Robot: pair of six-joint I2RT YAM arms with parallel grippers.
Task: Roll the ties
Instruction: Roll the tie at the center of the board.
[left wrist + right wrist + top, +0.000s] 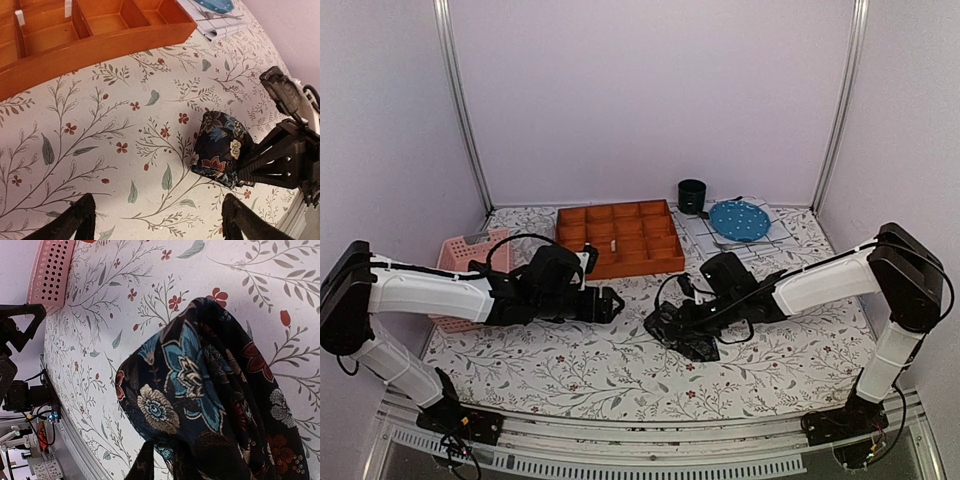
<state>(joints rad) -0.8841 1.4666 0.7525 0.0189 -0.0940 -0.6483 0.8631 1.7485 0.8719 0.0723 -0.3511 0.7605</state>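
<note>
A: Where is the dark fabric necktie (220, 147) with blue, red and cream flowers?
B: Bunched on the flower-printed table (570, 365), right of centre, in front of the orange wooden compartment tray (620, 238).
A: And the pincers?
B: The right pincer (247, 172) is clamped on its edge. The left pincer (160, 222) is spread wide, apart from it.

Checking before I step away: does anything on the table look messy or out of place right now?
The tie sits bunched in a loose heap on the table, not in a neat roll. One edge looks pinched by the right gripper. Nothing else looks spilled or askew.
</note>
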